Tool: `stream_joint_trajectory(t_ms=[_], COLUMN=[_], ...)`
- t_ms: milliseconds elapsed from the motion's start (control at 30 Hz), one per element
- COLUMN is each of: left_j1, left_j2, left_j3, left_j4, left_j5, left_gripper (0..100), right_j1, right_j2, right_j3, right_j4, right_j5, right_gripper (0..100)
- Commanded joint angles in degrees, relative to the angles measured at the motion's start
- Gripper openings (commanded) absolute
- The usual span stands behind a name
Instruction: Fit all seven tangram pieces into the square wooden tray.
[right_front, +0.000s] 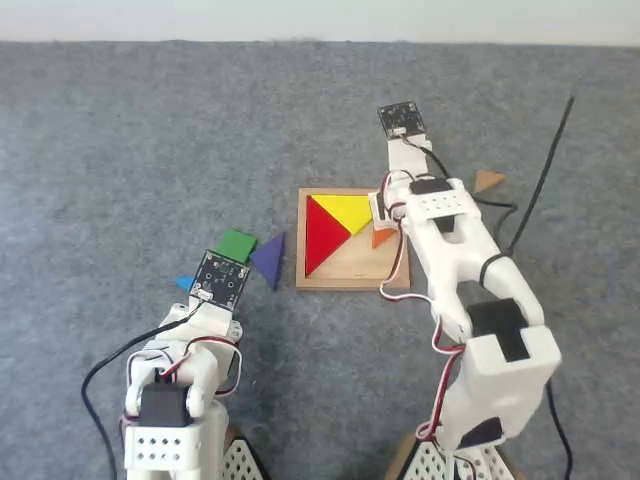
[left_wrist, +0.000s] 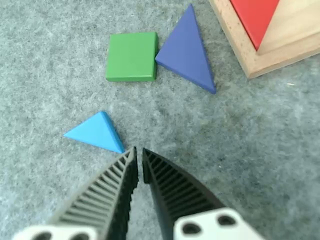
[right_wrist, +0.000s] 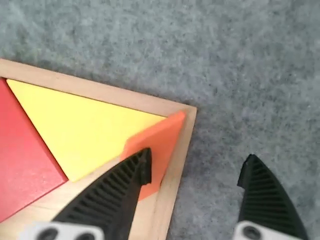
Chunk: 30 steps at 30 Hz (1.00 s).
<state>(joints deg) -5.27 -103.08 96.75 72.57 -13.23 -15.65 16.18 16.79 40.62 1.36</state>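
The square wooden tray (right_front: 345, 281) lies mid-table and holds a red triangle (right_front: 322, 238) and a yellow triangle (right_front: 348, 210). An orange piece (right_wrist: 161, 140) sits tilted in the tray's corner, its edge up on the rim (right_wrist: 100, 90) beside the yellow triangle (right_wrist: 75, 130). My right gripper (right_wrist: 197, 165) is open above that corner, one finger over the orange piece and the other over the carpet outside. My left gripper (left_wrist: 139, 152) is shut and empty, just beside the light blue triangle (left_wrist: 95, 132). Beyond it lie a green square (left_wrist: 132, 56) and a dark blue triangle (left_wrist: 187, 50).
A brown triangle (right_front: 488, 180) lies on the grey carpet to the right of the tray, past the right arm. A black cable (right_front: 545, 160) runs along the right side. Open carpet stretches to the left and behind the tray.
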Motion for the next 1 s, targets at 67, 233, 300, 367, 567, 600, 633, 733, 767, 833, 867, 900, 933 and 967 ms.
stream_joint_trajectory(t_ms=[67,233,300,367,567,600,633,733,767,833,867,900,933,967], left_j1=[-0.26,-0.26,-0.26,-0.26,-0.26,-0.26,-0.26,-0.26,-0.26,-0.26,-0.26,-0.26,-0.26,-0.26], left_j2=[-1.32,-1.32,-1.32,-1.32,-1.32,-1.32,-1.32,-1.32,-1.32,-1.32,-1.32,-1.32,-1.32,-1.32], left_j3=[-0.40,-0.40,-0.40,-0.40,-0.40,-0.40,-0.40,-0.40,-0.40,-0.40,-0.40,-0.40,-0.40,-0.40], left_j4=[0.18,0.18,0.18,0.18,0.18,0.18,0.18,0.18,0.18,0.18,0.18,0.18,0.18,0.18], left_j5=[-0.62,-0.62,-0.62,-0.62,-0.62,-0.62,-0.62,-0.62,-0.62,-0.62,-0.62,-0.62,-0.62,-0.62], left_gripper=[2,2,2,2,2,2,2,2,2,2,2,2,2,2], right_j1=[0.57,0.57,0.57,0.66,0.48,0.31,0.13,-0.75,-1.01,-1.36,-1.36,-1.36,-1.27,-1.19], right_j2=[1.01,0.84,0.04,-1.36,-7.08,-8.40,-9.63,-11.82,-11.82,-11.03,-10.33,-9.27,-8.04,-6.64], right_j3=[-2.73,-2.73,-2.55,-1.67,1.58,1.85,2.11,2.55,2.81,3.08,2.90,2.64,2.46,2.20], right_j4=[2.95,5.49,5.49,5.49,4.79,4.09,3.38,0.66,-0.22,-1.71,-2.33,-3.21,-4.53,-5.76], right_j5=[0.70,0.35,0.44,0.44,0.35,0.53,0.53,0.70,0.70,0.70,0.70,0.70,0.70,0.70], right_gripper=[29.9,29.5,26.1,20.6,13.2,15.3,17.3,21.7,22.6,23.6,23.6,23.6,23.6,23.6])
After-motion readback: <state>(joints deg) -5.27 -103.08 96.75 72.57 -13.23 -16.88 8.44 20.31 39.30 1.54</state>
